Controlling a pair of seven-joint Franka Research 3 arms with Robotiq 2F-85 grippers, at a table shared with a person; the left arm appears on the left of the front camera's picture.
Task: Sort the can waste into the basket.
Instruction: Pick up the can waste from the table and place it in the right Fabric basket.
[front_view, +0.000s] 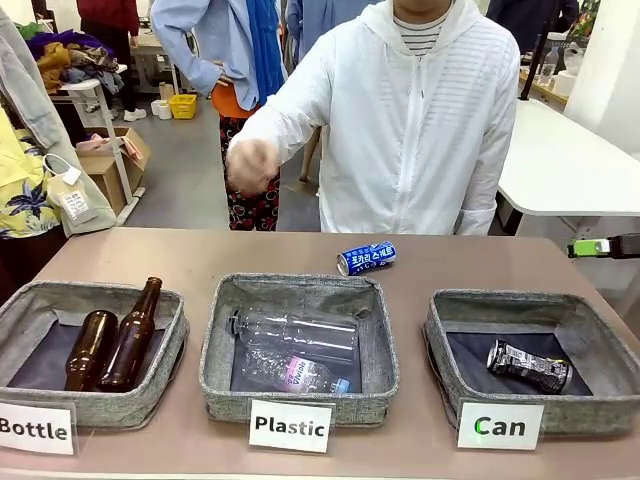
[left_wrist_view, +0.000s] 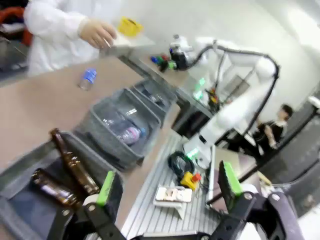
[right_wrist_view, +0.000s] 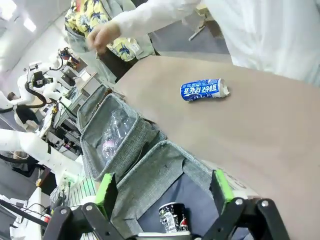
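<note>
Two cans here — the black can (front_view: 528, 366) lies inside the Can basket (front_view: 590, 340), the blue can (front_view: 366, 258) on its side on the table (front_view: 180, 255) behind the Plastic basket (front_view: 215, 350). Both grippers, left (left_wrist_view: 167, 187) and right (right_wrist_view: 162, 187), hang with fingers spread wide, holding nothing — the person's hand (front_view: 252, 165) hovers over the table.

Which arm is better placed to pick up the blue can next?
Right. The right gripper hangs open above the Can basket, facing the blue can; the left gripper sits by the Bottle basket.
</note>
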